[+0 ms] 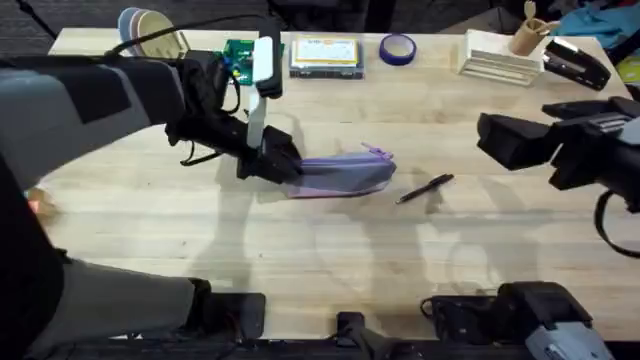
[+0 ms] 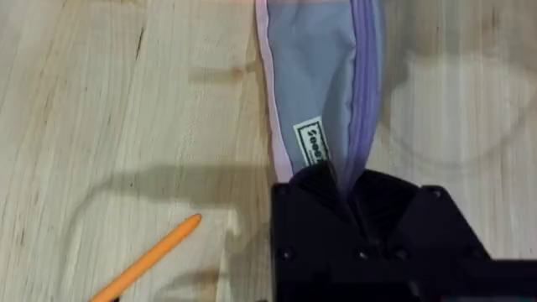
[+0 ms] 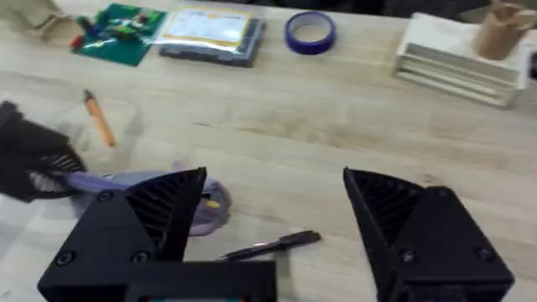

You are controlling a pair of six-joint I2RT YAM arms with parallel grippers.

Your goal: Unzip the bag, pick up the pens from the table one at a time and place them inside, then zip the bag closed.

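The lavender bag [image 1: 345, 176] lies flat mid-table, its pull tab [image 1: 376, 152] sticking up at the right end. My left gripper [image 1: 283, 167] is shut on the bag's left end; in the left wrist view the black fingers [image 2: 344, 191] pinch the fabric [image 2: 315, 84] beside the zipper line. An orange pen [image 2: 149, 259] lies on the wood close by, and it also shows in the right wrist view [image 3: 99, 120]. The black pen [image 1: 425, 188] lies just right of the bag. My right gripper [image 1: 515, 140] hovers open, to the right of that pen [image 3: 273, 245], holding nothing.
Along the far edge stand stacked bowls [image 1: 150, 30], a green item [image 1: 238, 55], a clear box with a yellow insert [image 1: 325, 55], a blue tape roll [image 1: 397, 48], a white tray stack [image 1: 495, 58] and a black stapler [image 1: 575, 62]. Bare wood lies in front of the bag.
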